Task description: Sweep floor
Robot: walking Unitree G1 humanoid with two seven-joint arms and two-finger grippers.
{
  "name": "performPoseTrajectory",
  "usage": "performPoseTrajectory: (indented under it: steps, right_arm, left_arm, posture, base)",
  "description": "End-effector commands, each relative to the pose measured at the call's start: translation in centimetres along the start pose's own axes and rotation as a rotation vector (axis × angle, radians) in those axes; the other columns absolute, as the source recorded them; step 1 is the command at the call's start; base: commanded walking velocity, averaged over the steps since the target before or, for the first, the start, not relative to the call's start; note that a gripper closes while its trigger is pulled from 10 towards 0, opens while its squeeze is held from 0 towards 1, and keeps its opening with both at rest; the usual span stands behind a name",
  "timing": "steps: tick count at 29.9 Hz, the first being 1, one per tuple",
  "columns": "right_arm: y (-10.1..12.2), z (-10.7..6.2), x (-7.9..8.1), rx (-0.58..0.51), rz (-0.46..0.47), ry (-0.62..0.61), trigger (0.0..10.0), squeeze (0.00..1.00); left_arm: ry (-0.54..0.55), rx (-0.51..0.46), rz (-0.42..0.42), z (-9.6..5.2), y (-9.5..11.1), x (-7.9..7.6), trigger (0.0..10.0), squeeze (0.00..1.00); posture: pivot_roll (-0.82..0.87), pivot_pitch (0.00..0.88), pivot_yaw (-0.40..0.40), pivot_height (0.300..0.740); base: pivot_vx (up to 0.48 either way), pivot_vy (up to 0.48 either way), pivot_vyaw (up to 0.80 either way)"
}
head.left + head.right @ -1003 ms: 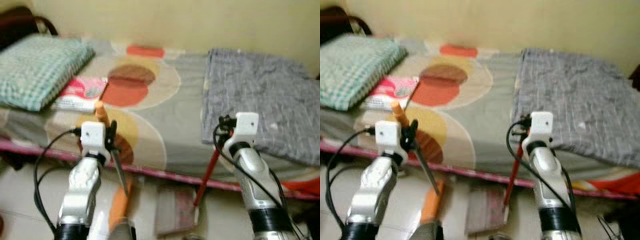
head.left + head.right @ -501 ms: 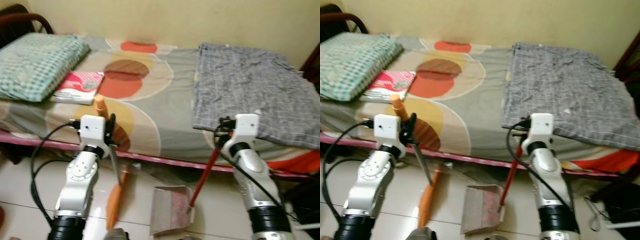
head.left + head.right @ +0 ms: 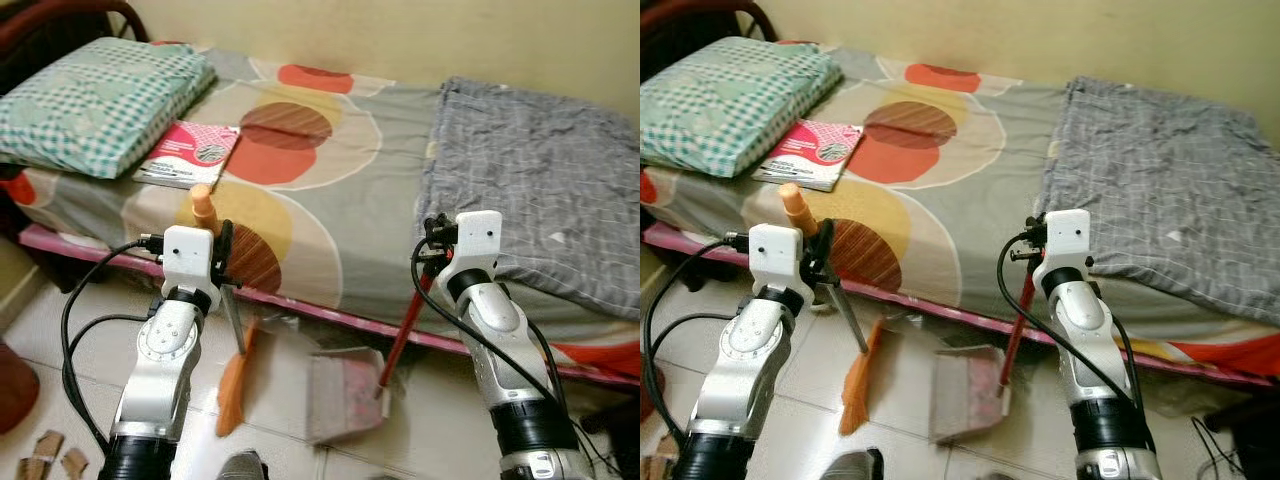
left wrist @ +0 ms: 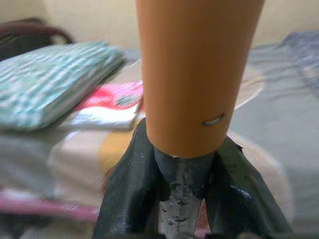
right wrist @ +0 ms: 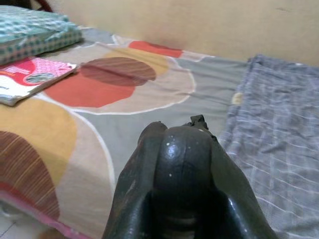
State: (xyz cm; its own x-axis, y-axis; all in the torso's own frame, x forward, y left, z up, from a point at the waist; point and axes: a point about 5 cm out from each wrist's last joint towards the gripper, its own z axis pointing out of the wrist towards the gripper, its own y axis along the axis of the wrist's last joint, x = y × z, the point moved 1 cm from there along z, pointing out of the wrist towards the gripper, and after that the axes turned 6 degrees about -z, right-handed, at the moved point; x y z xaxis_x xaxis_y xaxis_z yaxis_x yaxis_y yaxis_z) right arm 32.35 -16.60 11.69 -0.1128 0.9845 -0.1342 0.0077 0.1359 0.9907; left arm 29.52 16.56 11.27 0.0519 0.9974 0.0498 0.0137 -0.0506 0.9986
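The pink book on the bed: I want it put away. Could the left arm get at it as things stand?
Probably not yet. The left pincer is shut on the broom, so it has no free grip, though the pink book lies uncovered on the bed ahead of it.

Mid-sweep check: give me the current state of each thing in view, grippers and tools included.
Left gripper: shut on the broom handle.
Right gripper: shut on the dustpan handle.
Broom: held tilted, orange head at the floor.
Dustpan: resting on the floor by the bed, red handle raised.
Book: closed, lying flat on the bed.
Pillow: lying on the bed.
Grey blanket: spread on the bed.
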Motion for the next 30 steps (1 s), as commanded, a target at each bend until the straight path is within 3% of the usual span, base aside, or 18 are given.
performPoseTrajectory:
  steps: [1, 12, 30]
  right_arm:
    - [0.9, 0.1, -0.1, -0.037, -0.012, -0.003, 10.0, 0.0]
    - [1.5, 0.2, 0.9, -0.079, -0.05, 0.06, 10.0, 0.0]
    - [1.1, 0.2, 1.0, -0.07, -0.063, 0.06, 10.0, 0.0]
  left_arm:
    - [0.087, 0.09, 0.044, -0.6, -1.6, 2.0, 10.0, 0.0]
    - [0.118, 0.089, 0.054, -0.4, -1.6, 2.2, 10.0, 0.0]
    - [0.08, 0.094, 0.056, -0.4, -2.0, 1.6, 10.0, 0.0]
  posture:
    - [-0.03, 0.033, -0.05, 0.74]
    - [-0.03, 0.017, -0.056, 0.74]
    - [-0.03, 0.011, -0.061, 0.74]
  base:
    - [0.0, 0.0, 0.8]
    - [0.0, 0.0, 0.8]
    - [0.0, 0.0, 0.8]
